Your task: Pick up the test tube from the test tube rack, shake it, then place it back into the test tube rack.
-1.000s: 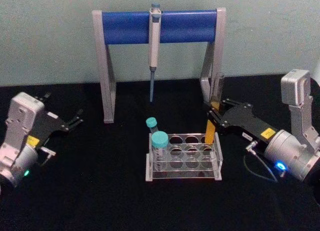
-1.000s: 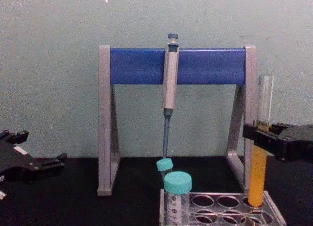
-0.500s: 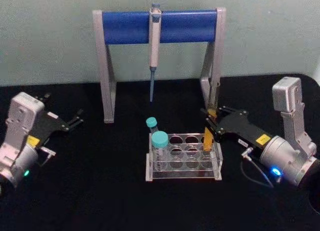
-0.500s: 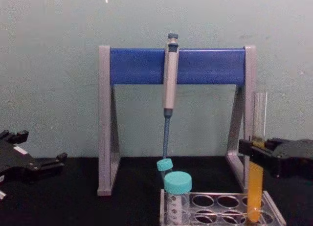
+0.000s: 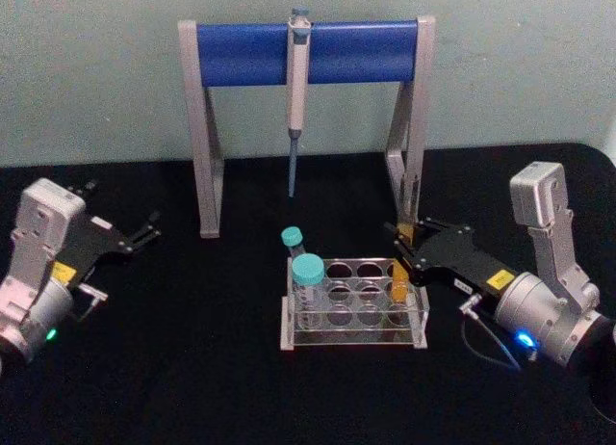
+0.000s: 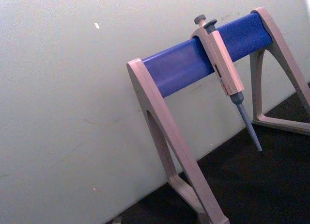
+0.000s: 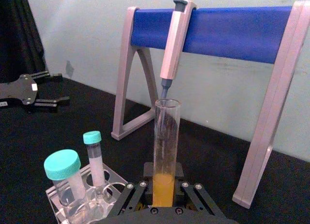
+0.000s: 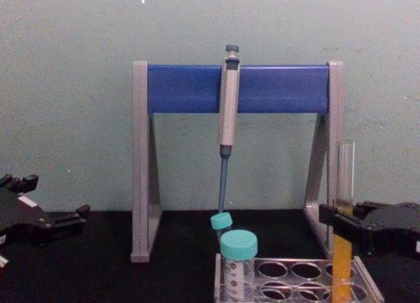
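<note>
Right end effector [image 5: 404, 245] clamped on the test tube [image 5: 398, 276] at the rack [image 5: 346, 339].
It grips the test tube near mid-height and upright, so the round bottom sits in a hole along the rack's right edge, mid-counter [image 5: 241, 387]; this looks like the put-back step. The left end effector [image 5: 120, 212], fingers spread and empty, is parked by the counter's left edge.

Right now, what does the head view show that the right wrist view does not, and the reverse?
The head view adds the whole test tube rack and the right gripper from outside, shut on the test tube. The right wrist view adds the liquid level inside the tube. Both show the pipette stand, pipette, teal-capped tubes and open left gripper.
</note>
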`<move>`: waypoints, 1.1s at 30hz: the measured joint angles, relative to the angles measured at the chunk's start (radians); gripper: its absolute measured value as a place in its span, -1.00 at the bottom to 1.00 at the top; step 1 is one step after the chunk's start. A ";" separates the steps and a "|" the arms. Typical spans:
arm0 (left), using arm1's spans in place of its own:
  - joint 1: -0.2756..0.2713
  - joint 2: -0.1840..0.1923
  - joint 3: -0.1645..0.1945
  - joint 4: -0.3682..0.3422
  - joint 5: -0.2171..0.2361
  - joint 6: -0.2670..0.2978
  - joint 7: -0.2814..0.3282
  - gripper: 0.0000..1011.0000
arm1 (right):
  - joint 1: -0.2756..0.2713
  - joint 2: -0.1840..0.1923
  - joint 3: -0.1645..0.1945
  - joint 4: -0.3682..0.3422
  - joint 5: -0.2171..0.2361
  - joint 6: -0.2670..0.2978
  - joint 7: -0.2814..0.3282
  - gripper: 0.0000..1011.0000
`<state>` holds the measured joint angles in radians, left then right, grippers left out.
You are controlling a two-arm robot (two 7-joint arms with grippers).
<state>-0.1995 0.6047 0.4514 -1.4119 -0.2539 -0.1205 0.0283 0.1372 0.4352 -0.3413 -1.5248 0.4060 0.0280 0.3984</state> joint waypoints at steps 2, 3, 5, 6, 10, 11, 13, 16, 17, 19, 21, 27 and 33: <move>0.000 0.000 0.000 0.000 0.000 0.000 0.000 0.98 | -0.001 -0.003 0.000 0.003 -0.002 0.002 0.000 -0.54; 0.000 0.000 0.000 0.000 0.000 0.000 0.000 0.98 | -0.001 -0.004 0.000 0.005 -0.003 0.003 0.000 -0.54; 0.000 0.000 0.000 0.000 0.000 0.000 0.000 0.98 | -0.002 -0.006 0.000 0.008 -0.005 0.005 0.000 -0.54; 0.000 0.000 0.000 0.000 0.000 0.000 0.000 0.98 | -0.002 -0.007 0.000 0.010 -0.006 0.005 -0.001 -0.54; 0.000 0.000 0.000 0.000 0.000 0.000 0.000 0.98 | -0.005 -0.012 -0.001 0.013 -0.012 0.008 -0.003 -0.54; 0.000 0.000 0.000 0.000 0.000 0.000 0.000 0.98 | -0.005 -0.012 -0.001 0.013 -0.012 0.008 -0.003 -0.54; 0.000 0.000 0.000 0.000 0.000 0.000 0.000 0.98 | -0.005 -0.014 -0.002 0.016 -0.016 0.010 -0.003 -0.54; 0.000 0.000 0.000 0.000 0.000 0.000 0.000 0.98 | -0.006 -0.015 -0.002 0.016 -0.018 0.012 -0.003 -0.54; 0.000 0.000 0.000 0.000 0.000 0.000 0.000 0.98 | -0.006 -0.016 -0.002 0.016 -0.019 0.014 -0.004 -0.54; 0.000 0.000 0.000 0.000 0.000 0.000 0.000 0.98 | -0.006 -0.016 -0.001 0.016 -0.021 0.014 -0.005 -0.54; 0.000 0.000 0.000 0.000 0.000 0.000 0.000 0.98 | -0.007 -0.017 -0.001 0.016 -0.025 0.017 -0.008 -0.54; 0.000 0.000 0.000 0.000 0.000 0.000 0.000 0.98 | -0.007 -0.017 -0.001 0.015 -0.028 0.018 -0.010 -0.54; 0.000 0.000 0.000 0.000 0.000 0.000 0.000 0.98 | -0.007 -0.017 -0.001 0.015 -0.028 0.018 -0.009 -0.54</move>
<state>-0.1995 0.6047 0.4514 -1.4120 -0.2539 -0.1205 0.0283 0.1300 0.4186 -0.3421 -1.5099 0.3783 0.0458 0.3898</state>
